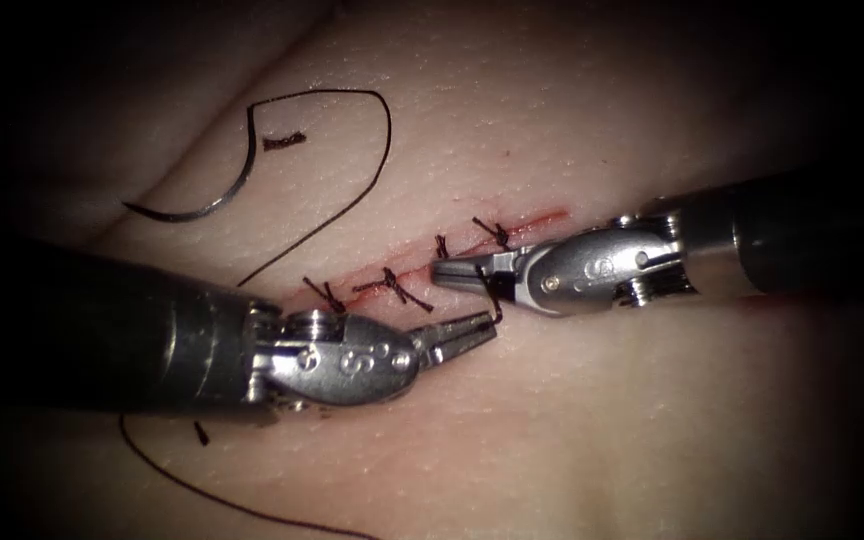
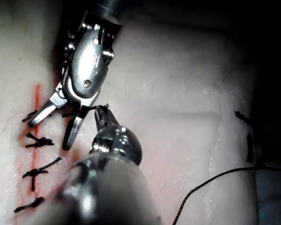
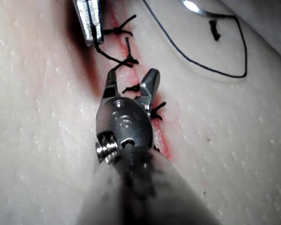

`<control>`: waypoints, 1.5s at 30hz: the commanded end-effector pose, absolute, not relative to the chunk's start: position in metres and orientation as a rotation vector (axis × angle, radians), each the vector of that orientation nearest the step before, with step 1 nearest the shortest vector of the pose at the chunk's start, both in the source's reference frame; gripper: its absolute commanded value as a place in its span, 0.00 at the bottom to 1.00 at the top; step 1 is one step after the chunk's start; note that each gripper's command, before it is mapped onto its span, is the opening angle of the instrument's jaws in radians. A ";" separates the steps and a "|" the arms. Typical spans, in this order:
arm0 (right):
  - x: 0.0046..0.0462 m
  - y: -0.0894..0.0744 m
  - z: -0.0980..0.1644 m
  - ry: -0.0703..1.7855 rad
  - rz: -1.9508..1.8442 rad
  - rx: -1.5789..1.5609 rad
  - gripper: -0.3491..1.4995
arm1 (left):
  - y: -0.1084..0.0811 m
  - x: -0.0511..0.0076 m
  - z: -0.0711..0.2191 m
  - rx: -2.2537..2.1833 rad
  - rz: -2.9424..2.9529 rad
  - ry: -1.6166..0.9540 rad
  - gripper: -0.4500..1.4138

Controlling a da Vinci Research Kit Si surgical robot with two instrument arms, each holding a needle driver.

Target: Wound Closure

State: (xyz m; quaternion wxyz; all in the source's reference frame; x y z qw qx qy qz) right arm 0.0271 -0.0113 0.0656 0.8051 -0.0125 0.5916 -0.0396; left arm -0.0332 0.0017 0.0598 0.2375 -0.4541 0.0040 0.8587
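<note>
The cut point(image 1: 542, 218) in the tissue point(image 1: 572, 420) carries several dark knotted stitches point(image 1: 392, 287). My left tool point(image 1: 487, 326) sits on the cut's near side with its jaws shut on a short thread tail point(image 1: 493, 298) that rises from a stitch. My right tool point(image 1: 452, 272) lies over the cut with its jaws open around that tail, holding nothing. The curved needle point(image 1: 202, 205) lies loose on the tissue at the far left, not in it, and its thread point(image 1: 377, 160) loops away from it. The left wrist view shows the open right tool point(image 2: 54, 131) and the shut left tool point(image 2: 102, 115).
A cut thread scrap point(image 1: 283, 142) lies inside the needle's thread loop. Another scrap point(image 1: 200, 432) and a long strand point(image 1: 212, 495) lie near the left shaft point(image 1: 102, 340). Red fluid lines the cut point(image 3: 161, 140).
</note>
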 end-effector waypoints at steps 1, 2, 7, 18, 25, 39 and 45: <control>0.0265 -0.012 0.065 1.277 -0.066 -0.020 0.90 | 0.001 -0.0332 0.060 -1.250 2.351 0.009 0.00; 0.0260 -0.012 0.065 1.277 -0.064 -0.019 0.90 | 0.000 -0.0323 0.059 -1.259 2.349 0.006 0.00; 0.0238 -0.012 0.064 1.291 -0.040 -0.026 0.90 | -0.002 -0.0278 0.056 -1.302 2.334 0.001 0.00; 0.0231 -0.013 0.064 1.296 -0.032 -0.029 0.86 | -0.007 -0.0172 0.052 -1.261 2.369 0.031 0.00; 0.0232 -0.013 0.064 1.295 -0.025 -0.025 0.85 | -0.010 -0.0130 0.052 -1.218 2.334 -0.005 0.00; 0.0236 -0.013 0.064 1.294 -0.005 -0.011 0.84 | -0.014 -0.0090 0.056 -0.916 2.361 -0.476 0.09; 0.0236 -0.013 0.064 1.294 0.000 -0.007 0.85 | -0.013 -0.0061 0.057 -0.771 2.446 -0.559 0.34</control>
